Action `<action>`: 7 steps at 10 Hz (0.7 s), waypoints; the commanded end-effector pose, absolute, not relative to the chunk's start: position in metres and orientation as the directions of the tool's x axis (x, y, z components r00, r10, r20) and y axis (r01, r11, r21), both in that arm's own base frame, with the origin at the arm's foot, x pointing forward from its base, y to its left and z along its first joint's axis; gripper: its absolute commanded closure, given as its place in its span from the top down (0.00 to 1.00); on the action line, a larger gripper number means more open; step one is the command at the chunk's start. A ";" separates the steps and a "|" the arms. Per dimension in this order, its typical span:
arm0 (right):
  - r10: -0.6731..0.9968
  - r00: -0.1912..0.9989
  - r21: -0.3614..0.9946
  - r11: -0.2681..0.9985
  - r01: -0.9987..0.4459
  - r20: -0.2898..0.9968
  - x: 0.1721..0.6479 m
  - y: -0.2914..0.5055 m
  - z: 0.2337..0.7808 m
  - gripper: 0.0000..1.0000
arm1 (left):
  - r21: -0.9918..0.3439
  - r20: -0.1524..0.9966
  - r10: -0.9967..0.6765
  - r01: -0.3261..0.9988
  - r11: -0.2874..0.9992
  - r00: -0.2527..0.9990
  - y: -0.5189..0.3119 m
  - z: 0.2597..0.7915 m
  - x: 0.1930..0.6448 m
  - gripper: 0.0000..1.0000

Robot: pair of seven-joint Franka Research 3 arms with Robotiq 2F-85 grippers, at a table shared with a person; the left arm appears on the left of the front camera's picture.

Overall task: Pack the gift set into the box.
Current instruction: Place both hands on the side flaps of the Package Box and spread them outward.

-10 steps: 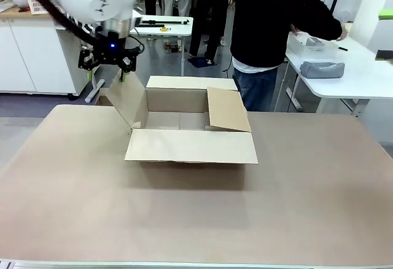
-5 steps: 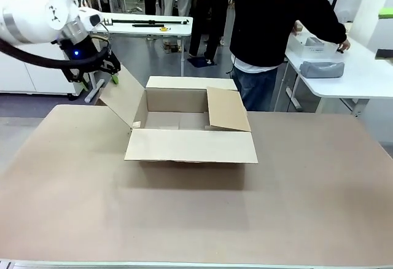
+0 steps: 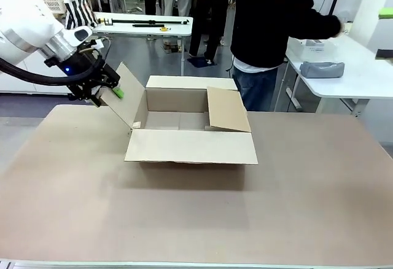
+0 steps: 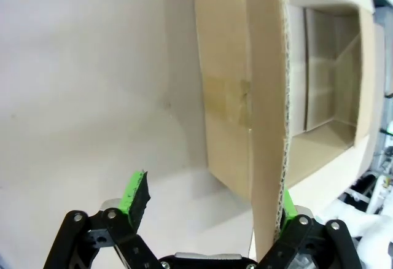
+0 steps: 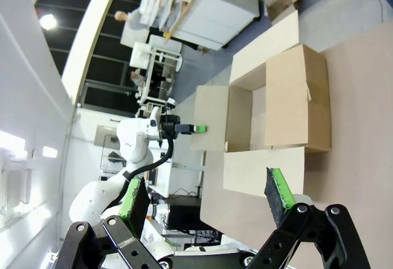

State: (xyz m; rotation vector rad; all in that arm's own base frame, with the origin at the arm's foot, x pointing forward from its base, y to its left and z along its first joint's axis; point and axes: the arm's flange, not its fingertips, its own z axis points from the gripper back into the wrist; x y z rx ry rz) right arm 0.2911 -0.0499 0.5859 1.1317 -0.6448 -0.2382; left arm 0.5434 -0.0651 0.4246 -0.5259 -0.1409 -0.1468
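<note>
The jaws of the left gripper [image 4: 212, 196] are spread wide and nothing is clamped. The left flap [image 3: 127, 102] of the box [image 3: 191, 147] is seen between the fingers, close against one green pad [image 4: 290, 207], and the other pad is well apart from it. The jaws of the right gripper [image 5: 206, 190] are also opened wide and are empty, far from the box. The box is placed open in the middle of the table [image 3: 184, 220], and its right flap is leaned inward. A grey item [image 3: 322, 69] is laid on the white side table [image 3: 368, 78], well apart from the box.
</note>
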 end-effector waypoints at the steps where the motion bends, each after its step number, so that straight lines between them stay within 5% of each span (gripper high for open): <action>1: -0.488 0.786 0.894 0.414 -0.174 0.379 0.295 -0.048 0.585 1.00 | -0.459 0.206 -0.112 0.197 0.866 0.972 -0.077 0.430 0.542 1.00; 5: -0.489 0.797 0.895 0.423 -0.140 0.356 0.291 -0.050 0.586 1.00 | -0.459 0.206 -0.112 0.197 0.866 0.972 -0.077 0.430 0.542 1.00; 6: -0.621 0.648 0.833 0.552 -0.039 0.441 0.298 -0.048 0.604 1.00 | -0.459 0.206 -0.112 0.197 0.866 0.972 -0.077 0.430 0.542 1.00; 7: -0.564 0.657 0.778 0.626 -0.055 0.500 0.331 -0.005 0.609 1.00 | -0.459 0.206 -0.112 0.197 0.866 0.972 -0.077 0.430 0.542 1.00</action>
